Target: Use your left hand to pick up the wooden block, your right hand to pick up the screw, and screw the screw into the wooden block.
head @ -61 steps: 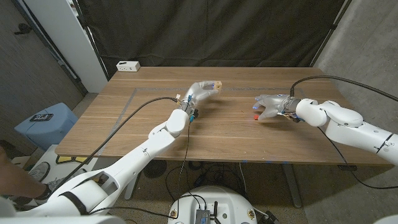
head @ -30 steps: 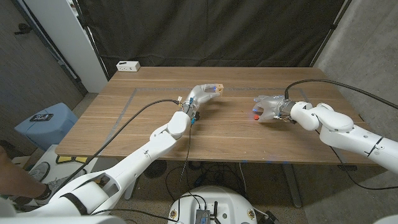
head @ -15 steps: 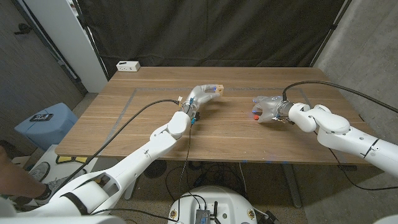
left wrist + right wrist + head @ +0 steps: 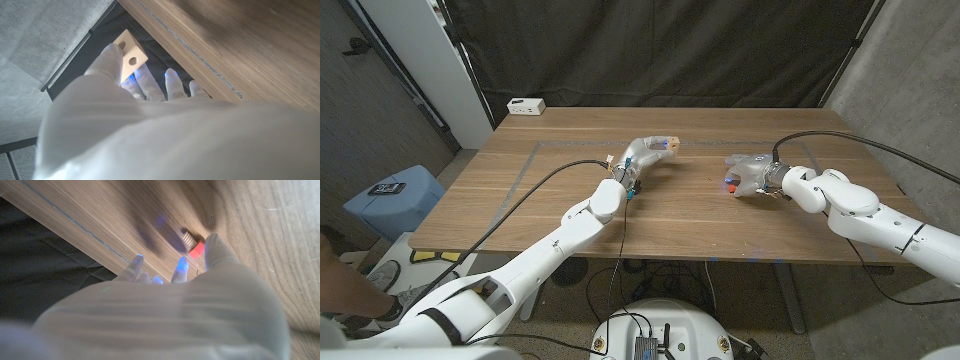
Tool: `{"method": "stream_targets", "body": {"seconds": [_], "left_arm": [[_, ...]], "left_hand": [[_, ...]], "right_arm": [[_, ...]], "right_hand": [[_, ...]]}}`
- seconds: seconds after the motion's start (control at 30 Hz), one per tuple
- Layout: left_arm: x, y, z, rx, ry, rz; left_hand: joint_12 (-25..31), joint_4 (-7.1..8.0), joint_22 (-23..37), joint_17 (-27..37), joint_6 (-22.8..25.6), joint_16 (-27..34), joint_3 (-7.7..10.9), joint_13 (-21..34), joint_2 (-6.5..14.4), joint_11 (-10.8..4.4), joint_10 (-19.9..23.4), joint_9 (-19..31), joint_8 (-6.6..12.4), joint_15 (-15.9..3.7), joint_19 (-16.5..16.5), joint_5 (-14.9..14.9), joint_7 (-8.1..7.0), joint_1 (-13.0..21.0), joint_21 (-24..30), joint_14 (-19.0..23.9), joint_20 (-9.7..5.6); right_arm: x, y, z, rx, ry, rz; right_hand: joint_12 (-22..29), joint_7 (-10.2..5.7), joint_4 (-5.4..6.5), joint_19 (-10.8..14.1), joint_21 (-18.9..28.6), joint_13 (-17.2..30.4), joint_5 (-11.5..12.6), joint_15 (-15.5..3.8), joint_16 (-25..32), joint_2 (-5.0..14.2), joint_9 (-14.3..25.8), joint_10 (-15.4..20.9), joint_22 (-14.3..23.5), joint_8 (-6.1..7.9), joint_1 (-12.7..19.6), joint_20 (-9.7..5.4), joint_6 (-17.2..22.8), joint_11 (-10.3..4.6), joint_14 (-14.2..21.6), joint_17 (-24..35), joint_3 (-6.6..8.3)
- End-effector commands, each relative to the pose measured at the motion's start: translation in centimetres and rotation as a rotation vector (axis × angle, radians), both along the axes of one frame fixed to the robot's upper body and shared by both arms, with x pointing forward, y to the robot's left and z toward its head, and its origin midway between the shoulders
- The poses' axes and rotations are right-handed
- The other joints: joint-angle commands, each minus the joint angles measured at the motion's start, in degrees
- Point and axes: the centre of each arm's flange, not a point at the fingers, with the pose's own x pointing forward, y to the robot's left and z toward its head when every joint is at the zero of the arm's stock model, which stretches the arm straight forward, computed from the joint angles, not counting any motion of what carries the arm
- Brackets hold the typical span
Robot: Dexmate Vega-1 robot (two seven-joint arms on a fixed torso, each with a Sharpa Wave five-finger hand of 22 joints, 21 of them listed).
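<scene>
My left hand (image 4: 643,153) is raised over the middle of the table and pinches a small pale wooden block (image 4: 669,142) at its fingertips. In the left wrist view the block (image 4: 131,57) shows one round hole on each of two faces, held between the thumb and fingers of that hand (image 4: 150,125). To its right, my right hand (image 4: 747,172) hovers low over the table with a red-headed screw (image 4: 729,185) at its fingertips. The right wrist view shows the screw (image 4: 194,246) between thumb and a finger of the right hand (image 4: 170,310), its threaded end pointing away from the palm.
A white box (image 4: 526,105) lies at the table's far left corner. A black cable (image 4: 545,172) runs along my left arm across the table (image 4: 580,185). A blue stool (image 4: 392,198) stands on the floor left of the table. A person's arm (image 4: 345,290) shows at the bottom left.
My right hand has moved down a little, toward the table. The left hand and block have barely moved.
</scene>
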Motion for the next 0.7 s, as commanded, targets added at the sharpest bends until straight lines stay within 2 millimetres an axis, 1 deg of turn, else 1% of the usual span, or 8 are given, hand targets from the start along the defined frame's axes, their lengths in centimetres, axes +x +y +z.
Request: {"method": "stream_targets", "body": {"seconds": [0.03,0.1,0.27,0.43,0.7], "left_arm": [[0.28,-0.08,0.07,-0.001,0.003,-0.006],[0.29,-0.09,0.03,0.0,0.003,-0.01],[0.27,-0.09,-0.08,0.0,0.007,-0.005],[0.18,-0.09,-0.09,0.0,0.006,-0.001],[0.04,-0.12,-0.26,0.001,0.01,-0.002]], "left_hand": [[-0.1,-0.05,0.2,0.2,0.7,0.2,-0.12,0.3,0.6,-0.23,0.3,0.2,0.05,-5.89,0.0,-0.3,-0.08,0.1,0.4,0.4,0.15],[-0.2,-0.04,0.2,0.2,0.7,0.2,-0.16,0.3,0.6,-0.23,0.3,0.2,0.04,-5.88,0.0,-0.3,-0.09,0.1,0.4,0.4,0.17],[-0.2,0.0,0.2,0.2,0.8,0.2,-0.22,0.3,0.7,-0.23,0.3,0.2,0.05,-5.87,0.0,-0.3,-0.06,0.1,0.4,0.5,0.24],[-0.3,0.02,0.2,0.2,0.8,0.2,-0.28,0.3,0.8,-0.23,0.3,0.2,0.02,-5.88,0.0,-0.3,-0.08,0.0,0.4,0.4,0.34],[-0.3,-0.01,0.2,0.2,0.9,0.2,-0.35,0.4,0.8,-0.23,0.3,0.2,0.02,-5.92,0.1,-0.3,-0.08,0.1,0.4,0.4,0.35]], "right_arm": [[0.22,0.22,0.02,-0.006,-0.003,0.004],[0.26,0.25,0.04,0.0,0.0,0.002],[0.3,0.33,0.09,0.005,0.001,0.005],[0.33,0.49,0.1,0.009,0.008,0.008],[0.35,0.59,0.04,0.024,0.017,0.001]], "right_hand": [[0.2,0.2,0.06,0.6,0.1,0.2,-0.2,-1.45,0.3,-0.02,0.4,0.4,0.3,0.72,1.0,-0.01,1.0,-0.2,0.4,0.3,0.71],[0.2,0.26,0.07,0.7,0.2,0.2,-0.2,-1.53,0.3,-0.03,0.5,0.5,0.3,0.89,1.0,-0.03,1.2,-0.16,0.4,0.3,0.75],[0.3,1.07,0.22,1.5,0.3,0.2,-0.2,-1.64,0.4,-0.12,0.8,1.0,0.3,1.88,1.3,0.13,2.6,-0.02,0.7,0.3,1.01],[0.4,1.13,0.28,1.7,0.3,0.2,-0.2,-1.8,0.5,-0.2,1.0,1.3,0.3,2.23,1.3,0.06,3.0,-0.07,1.0,0.4,1.08],[0.4,1.56,0.4,2.0,0.3,0.2,-0.3,-1.76,0.5,-0.33,1.2,1.6,0.3,2.66,1.2,0.0,3.4,0.25,1.2,0.4,1.15]]}}
